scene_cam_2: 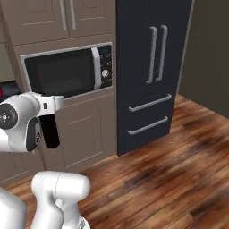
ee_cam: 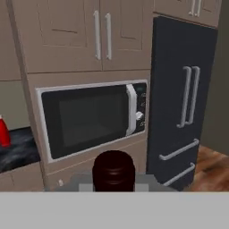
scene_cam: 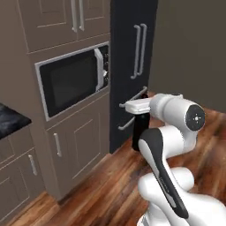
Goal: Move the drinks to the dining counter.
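Nearest the lens in the hand view stood the rounded dark top of the tall wine bottle [ee_cam: 113,171], rising right in front of the camera. The hand [scene_cam: 140,118] was clamped on that wine bottle, which hung dark and upright beneath the wrist in both base views, well above the wooden floor [scene_cam_2: 179,161].

At the far left, a slim red bottle [ee_cam: 4,131] stood on a black marble worktop [ee_cam: 18,150] over brown cabinets; by its drawers this looked like the kitchen top, not the dining counter. Right of it sat the built-in microwave [ee_cam: 91,117] in its tall cabinet [scene_cam: 79,141], and further right the dark refrigerator [scene_cam_2: 150,71] with its long handles.

Judging by this, the carry was under way, with the dining counter yet to come into sight. Doing it well would likely mean keeping the bottle upright and the grip firm while the base turned, holding the load close to the arm, and giving the cabinet front and refrigerator handles a wide berth during the swing.
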Robot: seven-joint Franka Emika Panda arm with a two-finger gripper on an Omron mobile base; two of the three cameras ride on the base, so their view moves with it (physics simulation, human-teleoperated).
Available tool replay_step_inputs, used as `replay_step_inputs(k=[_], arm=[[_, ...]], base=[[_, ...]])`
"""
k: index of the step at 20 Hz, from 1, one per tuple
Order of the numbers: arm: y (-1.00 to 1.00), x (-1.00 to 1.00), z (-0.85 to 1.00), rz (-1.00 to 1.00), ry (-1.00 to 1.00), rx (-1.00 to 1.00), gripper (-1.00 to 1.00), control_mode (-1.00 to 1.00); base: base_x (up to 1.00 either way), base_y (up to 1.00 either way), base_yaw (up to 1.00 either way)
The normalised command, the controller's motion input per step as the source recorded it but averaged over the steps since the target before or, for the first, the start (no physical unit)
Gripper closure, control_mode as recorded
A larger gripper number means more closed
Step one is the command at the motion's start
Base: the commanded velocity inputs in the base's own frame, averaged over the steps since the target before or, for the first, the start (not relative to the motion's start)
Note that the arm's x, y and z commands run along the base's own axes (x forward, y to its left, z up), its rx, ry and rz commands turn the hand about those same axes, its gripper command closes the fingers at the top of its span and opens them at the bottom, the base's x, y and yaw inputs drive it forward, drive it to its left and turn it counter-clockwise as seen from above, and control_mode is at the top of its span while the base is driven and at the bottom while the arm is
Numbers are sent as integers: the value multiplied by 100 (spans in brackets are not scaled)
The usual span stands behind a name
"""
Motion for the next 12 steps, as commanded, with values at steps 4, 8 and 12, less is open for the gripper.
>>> replay_step_inputs(k=[4, 8, 12], arm=[[0, 0, 0, 0, 0, 0, 100, 100], [0, 0, 0, 0, 0, 0, 100, 100], [0, 0, 0, 0, 0, 0, 100, 100]], base=[[0, -22, -94], [0, -15, -92], [10, -1, -86]])
